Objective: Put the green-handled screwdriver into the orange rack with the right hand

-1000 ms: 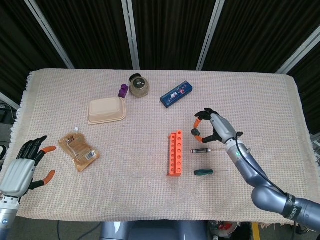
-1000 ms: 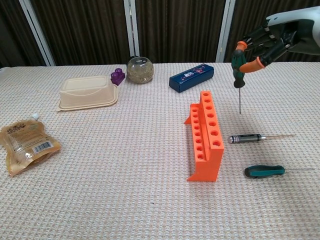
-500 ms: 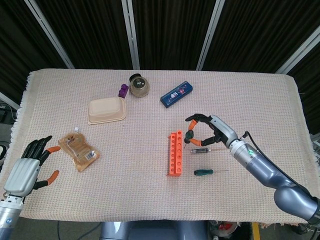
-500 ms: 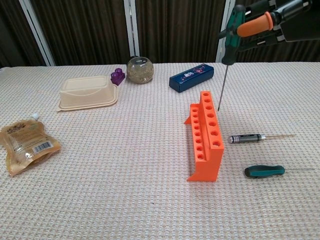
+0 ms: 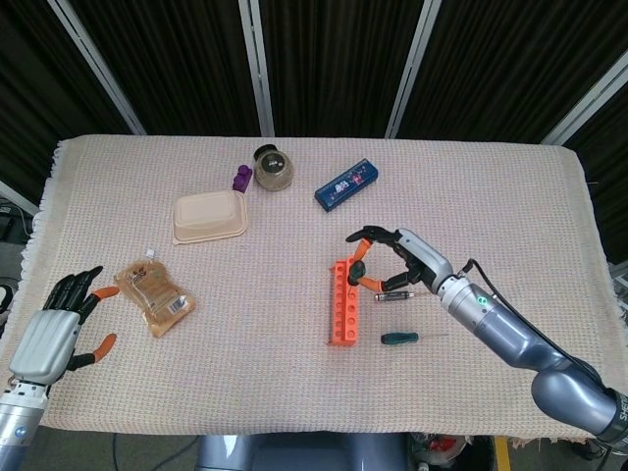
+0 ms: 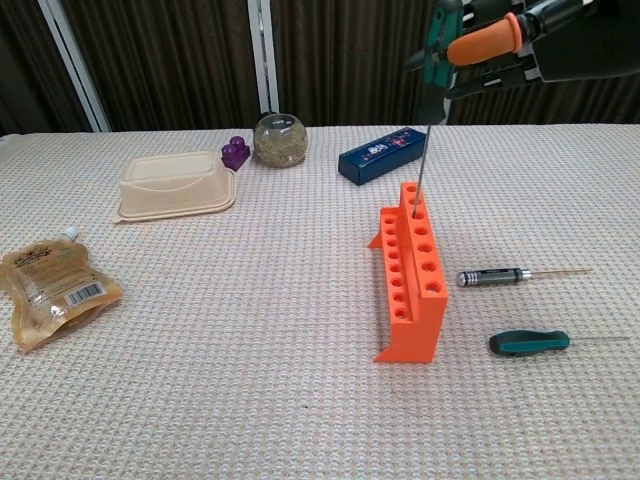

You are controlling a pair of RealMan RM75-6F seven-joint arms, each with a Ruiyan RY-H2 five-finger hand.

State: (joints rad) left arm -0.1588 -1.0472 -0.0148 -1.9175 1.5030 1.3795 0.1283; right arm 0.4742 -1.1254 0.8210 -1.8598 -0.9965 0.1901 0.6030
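Note:
My right hand point(image 5: 394, 263) point(image 6: 520, 38) holds a green-handled screwdriver point(image 6: 438, 42) upright above the far end of the orange rack point(image 5: 341, 304) point(image 6: 408, 275). The thin shaft point(image 6: 422, 160) points down and its tip meets a hole near the rack's far end; how deep it sits I cannot tell. In the head view the fingers mostly hide the handle. A second green-handled screwdriver point(image 5: 399, 338) point(image 6: 528, 343) lies flat on the cloth to the right of the rack. My left hand point(image 5: 47, 341) hangs open at the table's front left edge, holding nothing.
A dark metal screwdriver point(image 5: 392, 295) point(image 6: 495, 276) lies just right of the rack. Further off are a beige lidded box point(image 5: 209, 216) point(image 6: 172, 184), a snack pouch point(image 5: 154, 297) point(image 6: 55, 283), a blue box point(image 5: 346, 183) point(image 6: 383, 155), a glass jar point(image 5: 273, 168) and a purple object point(image 5: 240, 178).
My right hand has carried the screwdriver leftward from beside the rack to above its far end, the tip now at a hole. The left hand has barely moved.

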